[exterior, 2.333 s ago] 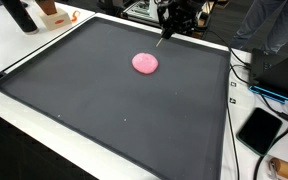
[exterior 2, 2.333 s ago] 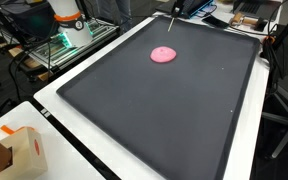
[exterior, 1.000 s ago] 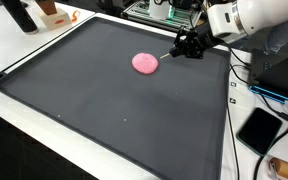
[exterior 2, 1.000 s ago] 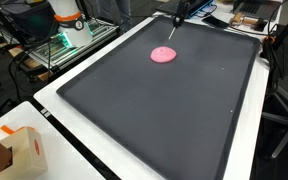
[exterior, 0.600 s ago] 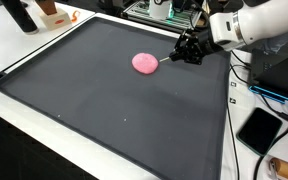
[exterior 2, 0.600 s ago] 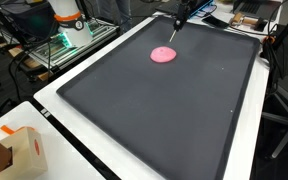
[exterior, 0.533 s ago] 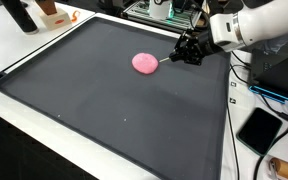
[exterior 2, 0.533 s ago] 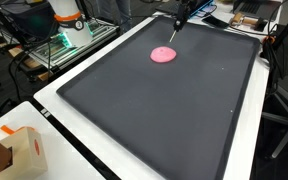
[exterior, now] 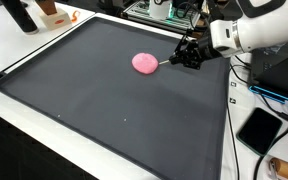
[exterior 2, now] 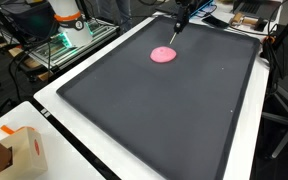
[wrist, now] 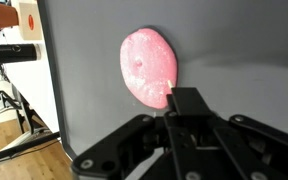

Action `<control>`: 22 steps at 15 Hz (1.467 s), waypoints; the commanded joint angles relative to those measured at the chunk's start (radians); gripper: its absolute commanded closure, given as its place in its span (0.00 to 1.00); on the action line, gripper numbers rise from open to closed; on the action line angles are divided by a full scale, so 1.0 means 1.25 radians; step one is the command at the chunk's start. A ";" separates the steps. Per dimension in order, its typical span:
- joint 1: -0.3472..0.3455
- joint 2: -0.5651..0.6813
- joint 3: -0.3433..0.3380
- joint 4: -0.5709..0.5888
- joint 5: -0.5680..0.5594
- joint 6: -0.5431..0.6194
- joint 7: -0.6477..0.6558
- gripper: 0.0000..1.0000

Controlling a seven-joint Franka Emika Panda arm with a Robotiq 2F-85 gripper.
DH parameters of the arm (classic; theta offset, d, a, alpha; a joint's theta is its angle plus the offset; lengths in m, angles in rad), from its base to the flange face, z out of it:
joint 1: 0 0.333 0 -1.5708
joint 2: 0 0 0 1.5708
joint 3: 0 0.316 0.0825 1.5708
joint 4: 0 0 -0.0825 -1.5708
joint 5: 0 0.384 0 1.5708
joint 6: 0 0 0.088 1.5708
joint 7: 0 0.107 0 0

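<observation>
Now my gripper (exterior: 187,55) is pinched on a thin stick (wrist: 171,88); pink blob (exterior: 145,63) lies just beside it on the mat (exterior: 94,110), stick tip at its edge.

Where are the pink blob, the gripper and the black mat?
pink blob (exterior: 145,63), in an exterior view, centre of its top.
gripper (wrist: 185,99), wrist view, between its closed fingertips.
black mat (exterior 2: 154,115), in an exterior view, bare middle.

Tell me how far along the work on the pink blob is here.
Done: the gripper is shut on a thin stick. In hand: the stick's tip sits at the edge of the pink putty disc on the dark mat. Left: any working of the disc; it looks largely unmarked.
</observation>
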 commanded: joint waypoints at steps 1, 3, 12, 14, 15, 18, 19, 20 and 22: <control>0.005 0.023 -0.006 0.028 -0.002 -0.019 0.004 0.97; 0.000 0.024 -0.007 0.031 0.002 -0.015 -0.001 0.97; -0.063 -0.005 0.001 0.021 0.041 0.026 -0.046 0.97; -0.078 -0.016 0.002 0.017 0.047 0.037 -0.055 0.97; -0.085 -0.023 0.002 0.013 0.049 0.042 -0.057 0.97; -0.106 -0.049 0.001 -0.001 0.066 0.066 -0.074 0.97; -0.112 -0.057 0.001 -0.005 0.073 0.074 -0.084 0.97; -0.120 -0.067 0.001 -0.009 0.084 0.084 -0.093 0.97; -0.133 -0.085 -0.001 -0.016 0.106 0.098 -0.115 0.97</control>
